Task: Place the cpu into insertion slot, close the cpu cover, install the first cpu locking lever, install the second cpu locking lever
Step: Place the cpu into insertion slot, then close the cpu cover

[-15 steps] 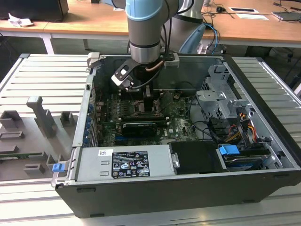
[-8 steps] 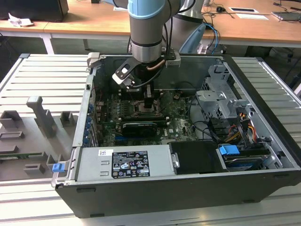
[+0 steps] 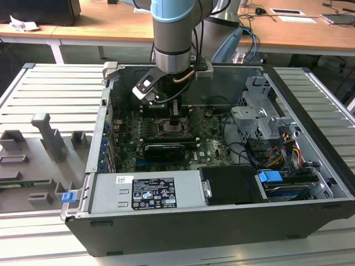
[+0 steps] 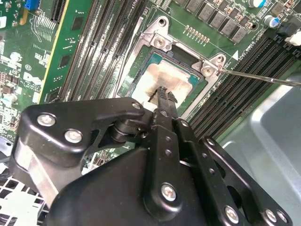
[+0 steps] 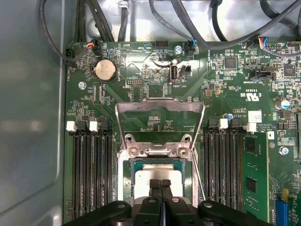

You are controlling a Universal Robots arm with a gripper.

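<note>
Grey ribbed metal bench (image 3: 50, 94) carries an open black computer case (image 3: 222, 221). Inside it, the black two-finger gripper (image 5: 161, 183) has its fingers pressed together, empty. The tips are at the face of the pale silver-beige square cpu (image 5: 146, 175). The cpu lies seated in the silver-rimmed square insertion slot (image 5: 121, 174). Beyond, the thin silver frame-shaped cpu cover (image 5: 160, 106) stands raised open.

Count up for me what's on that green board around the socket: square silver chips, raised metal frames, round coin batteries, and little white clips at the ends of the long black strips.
In the first wrist view:
cpu: 1
cpu cover: 1
coin battery: 1
white clips: 4
Total: 7
</note>
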